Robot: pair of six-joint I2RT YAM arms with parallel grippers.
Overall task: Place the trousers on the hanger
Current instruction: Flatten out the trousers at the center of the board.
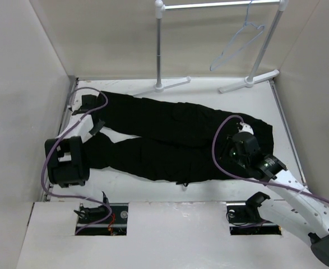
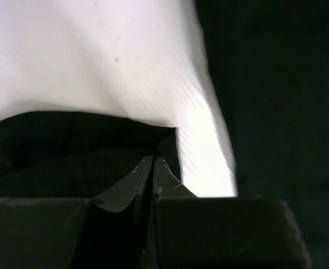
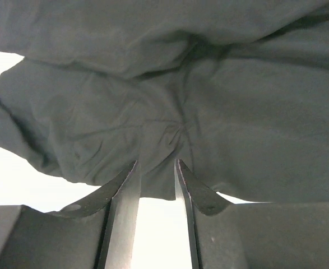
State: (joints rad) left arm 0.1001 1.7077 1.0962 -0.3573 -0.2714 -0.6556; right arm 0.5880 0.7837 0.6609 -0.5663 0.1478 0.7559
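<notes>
The black trousers (image 1: 170,134) lie flat across the white table (image 1: 153,188), legs to the left and waist to the right. The pale wire hanger (image 1: 237,45) hangs from the rack's bar at the back right, apart from both arms. My left gripper (image 1: 89,102) is at the near leg's end; in the left wrist view its jaws (image 2: 153,158) are pressed together at a bunched edge of the trousers (image 2: 69,151). My right gripper (image 1: 240,129) is over the waist end. It (image 3: 157,162) stands open, with a flap of the trousers (image 3: 209,84) lying below the tips.
A white tube garment rack (image 1: 160,45) stands at the table's back, its feet (image 1: 248,81) near the trousers' upper edge. Pale walls close in left, right and behind. Purple cables (image 1: 52,162) loop off both arms.
</notes>
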